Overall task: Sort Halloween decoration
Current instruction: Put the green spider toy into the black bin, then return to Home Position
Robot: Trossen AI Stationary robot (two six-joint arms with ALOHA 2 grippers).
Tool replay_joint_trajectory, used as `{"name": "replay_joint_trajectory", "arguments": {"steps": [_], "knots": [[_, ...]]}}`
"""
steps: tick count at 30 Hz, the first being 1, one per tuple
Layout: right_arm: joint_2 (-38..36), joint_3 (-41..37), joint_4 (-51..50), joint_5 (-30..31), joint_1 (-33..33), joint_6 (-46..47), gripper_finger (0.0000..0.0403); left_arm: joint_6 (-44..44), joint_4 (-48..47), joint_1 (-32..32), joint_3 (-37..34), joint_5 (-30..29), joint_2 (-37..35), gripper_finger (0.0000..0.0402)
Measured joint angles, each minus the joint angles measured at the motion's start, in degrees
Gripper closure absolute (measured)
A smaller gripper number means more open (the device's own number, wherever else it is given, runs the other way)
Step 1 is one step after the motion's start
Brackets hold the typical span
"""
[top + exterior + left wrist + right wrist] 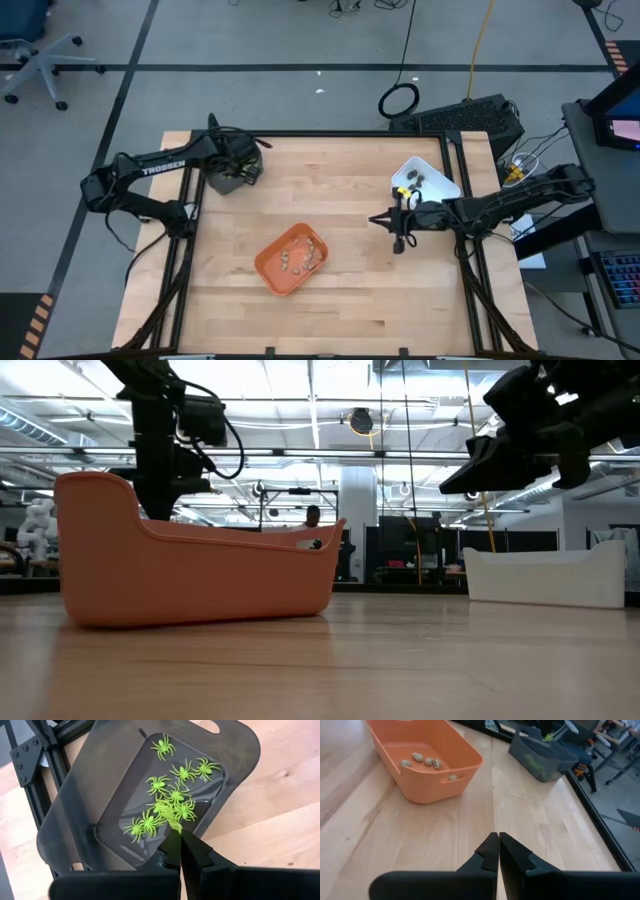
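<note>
left gripper (176, 836) clenched above the dark grey tray (240, 750), maybe pinching a lime-green spider (172, 820); could drag neighbours out if legs tangle. right gripper (498, 851) clenched empty, well apart from that tray, near the orange tray (465, 767) of tan-grey pieces (422, 760). white tray (440, 178) contents hard to make out.

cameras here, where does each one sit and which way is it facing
High view: above the table, looking down; both arms, orange tray, white tray.
Low view: at tabletop height, level; arms come from above.
Left wrist view: over the dark grey tray of lime-green spiders; left gripper shut.
Right wrist view: faces the orange tray; right gripper shut.
Shared: orange tray.
</note>
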Motion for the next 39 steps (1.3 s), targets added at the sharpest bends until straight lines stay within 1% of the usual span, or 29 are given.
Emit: {"name": "replay_joint_trajectory", "arguments": {"steps": [2,4,10,12,15,18,21,24,30,31,33,35,37,39], "knots": [[0.0,0.0,-0.68,0.01,-0.38,1.02,0.0403,0.13,0.24,-0.05,0.0,-0.11,0.09,0.0399],[0.0,0.0,-1.06,-0.05,-0.7,1.64,0.0403,0.13,0.55,-0.3,0.0,-0.53,0.06,0.0387],[0.02,0.0,-1.13,-0.13,-0.77,1.71,0.0403,0.08,0.48,-1.02,0.0,-5.12,0.06,0.0317],[0.0,0.0,-0.99,-0.13,-0.77,1.56,0.0403,0.14,0.47,-1.35,0.0,-5.63,0.04,0.03],[0.0,0.0,-0.23,-0.14,-0.77,1.17,0.0403,0.15,1.13,-2.77,0.0,-5.62,-0.72,0.0287],[-0.1,0.0,0.59,-0.34,-0.77,0.61,0.0403,1.03,4.78,-6.01,0.0,-5.83,-2.3,0.0286],[-0.66,0.0,0.96,-3.96,-1.1,-0.94,0.0403,3.17,10.81,-10.94,0.0,-6.63,-4.89,0.0286],[-2.47,0.0,1.01,-7.52,-1.99,-2.01,0.0403,5.87,16.5,-16.75,0.0,-9.36,-7.27,0.0286],[-8.42,0.0,-2.35,-7.6,-4.13,-2.55,0.0403,11.8,25.44,-29.13,-0.89,-16.91,-10.17,0.0285],[-9.69,0.0,-3.29,-7.64,-4.35,-2.55,0.0403,13.04,27.97,-31.07,-1.88,-17.97,-10.38,0.0285],[-12.17,0.0,-4.93,-7.98,-4.78,-2.54,0.0403,16.23,34.85,-34.43,-4.3,-18.14,-10.57,0.0285],[-14.27,0.0,-5.75,-10.42,-5.21,-2.62,0.0403,18.75,41.43,-37.02,-7.5,-18.14,-10.62,0.0285],[-16.16,-0.51,-5.34,-12.97,-5.58,-2.88,0.0403,21.08,49.45,-39.25,-11.17,-18.12,-10.63,0.0285],[-17.39,-1.96,-3.08,-13.62,-5.95,-2.72,0.0403,24.12,57.44,-41.09,-15.35,-17.31,-10.67,0.0285]]}}
